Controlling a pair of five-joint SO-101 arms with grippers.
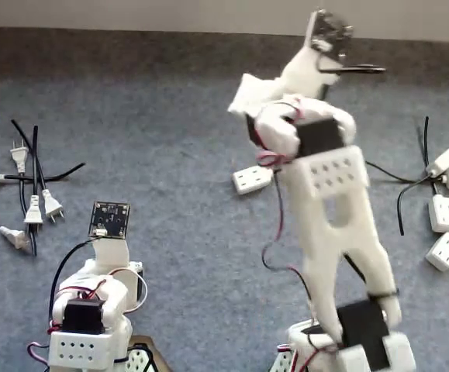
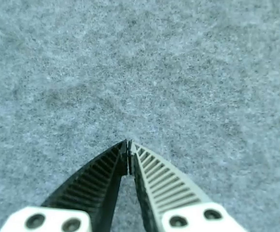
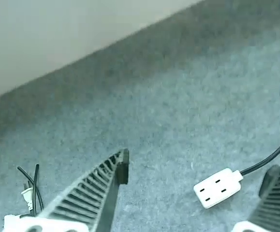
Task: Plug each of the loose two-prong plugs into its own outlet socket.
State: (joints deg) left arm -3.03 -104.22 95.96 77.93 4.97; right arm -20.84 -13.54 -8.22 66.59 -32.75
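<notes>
Hovering over a lone socket with the right gripper [image 3: 198, 169] spread wide.
Framing the white socket [image 3: 217, 187] between the parted fingers [image 3: 101, 188], touching neither and sitting nearer one than the other, slots facing up, black cord [image 3: 270, 157] trailing off across the grey carpet [image 3: 178, 96]. Pinching the left gripper [image 2: 130, 154] tight on nothing, low above bare carpet. Lying tangled at the far left of the high view, well apart from both grippers: the loose plugs [image 1: 34, 209]. Clustering at the right edge of that view: more sockets [image 1: 443, 213].
</notes>
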